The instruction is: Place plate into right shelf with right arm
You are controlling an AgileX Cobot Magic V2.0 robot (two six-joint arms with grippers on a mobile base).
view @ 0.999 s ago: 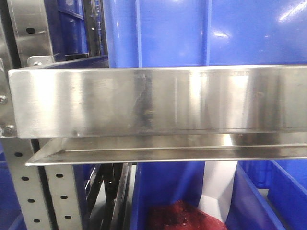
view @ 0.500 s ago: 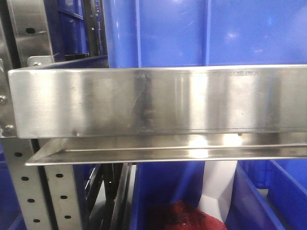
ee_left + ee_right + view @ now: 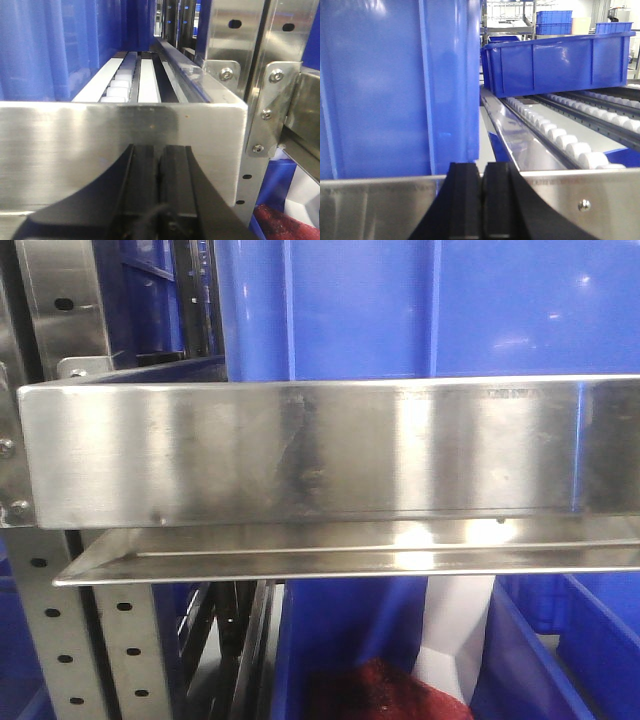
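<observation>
**Spotter:** Stainless racking and blue bins fill every view, and you should know first that the plate shows in none of them. I cannot tell you where it is.

**Operator:** Not between the right fingers?

**Spotter:** No. Your right end effector [image 3: 482,200] has its two black pads pressed together with nothing between them. It sits just in front of the right shelf [image 3: 300,450], at the level of the flat steel front edge, looking in over it along the roller track [image 3: 560,140]. A tall blue bin [image 3: 395,85] stands close on the left of that view, and a second blue bin [image 3: 555,62] sits further back on the rollers.

**Operator:** And the left?

**Spotter:** Your left end effector [image 3: 160,185] is likewise closed on nothing, parked in front of the steel edge beside a perforated post [image 3: 270,100].

**Operator:** So which step am I in?

**Spotter:** I judge it is either before the pickup or after the release; these views cannot settle which. If the plate is still to be fetched, you need to back the right arm off the rack, find the plate, and spread the pads wide enough for its rim. Coming back, you would have to clear the front edge and aim for the open rollers between the two bins.
</observation>
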